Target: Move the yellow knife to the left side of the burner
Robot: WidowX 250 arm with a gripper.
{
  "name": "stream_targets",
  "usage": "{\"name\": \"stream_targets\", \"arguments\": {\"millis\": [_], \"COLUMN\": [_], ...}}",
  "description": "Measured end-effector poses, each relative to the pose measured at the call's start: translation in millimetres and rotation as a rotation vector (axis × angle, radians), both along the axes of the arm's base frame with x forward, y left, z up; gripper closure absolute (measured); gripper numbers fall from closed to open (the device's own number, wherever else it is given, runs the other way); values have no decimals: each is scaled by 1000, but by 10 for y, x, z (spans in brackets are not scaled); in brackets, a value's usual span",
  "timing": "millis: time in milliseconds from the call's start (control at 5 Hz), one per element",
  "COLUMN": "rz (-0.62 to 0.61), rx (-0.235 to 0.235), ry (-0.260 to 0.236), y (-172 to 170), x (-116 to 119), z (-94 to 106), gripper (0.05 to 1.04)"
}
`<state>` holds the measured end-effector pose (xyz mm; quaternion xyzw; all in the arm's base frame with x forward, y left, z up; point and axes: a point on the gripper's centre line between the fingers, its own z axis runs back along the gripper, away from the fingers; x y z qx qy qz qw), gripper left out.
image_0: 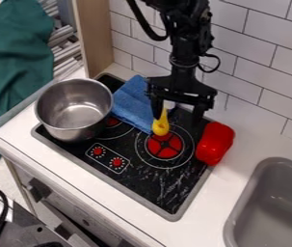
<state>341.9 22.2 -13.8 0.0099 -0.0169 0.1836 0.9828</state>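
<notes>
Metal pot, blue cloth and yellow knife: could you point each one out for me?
Metal pot point(77, 110): camera view, on its inside, near the bottom.
Blue cloth point(130, 102): camera view, on the middle of its folds.
Yellow knife point(160, 127): camera view, on its wide yellow end.

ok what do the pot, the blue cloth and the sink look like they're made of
The pot looks like metal, probably stainless steel: silvery, with soft bright reflections inside. The blue cloth seems to be woven or knit fabric, matte and lying in soft folds. The sink is smooth, even grey with a dull sheen, which suggests moulded plastic, though painted metal is possible.
</notes>
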Motion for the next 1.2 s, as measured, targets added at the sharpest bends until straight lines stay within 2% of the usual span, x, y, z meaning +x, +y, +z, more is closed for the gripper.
{"name": "stream_targets", "arguments": {"millis": [400, 800, 1200], "rz": [-5, 43, 47], "rx": [7, 17, 15], "ry": [34, 45, 48], "y": [38, 258, 303], "x": [54, 21, 17], "z": [-129, -141, -133], "gripper": [79, 79, 98]}}
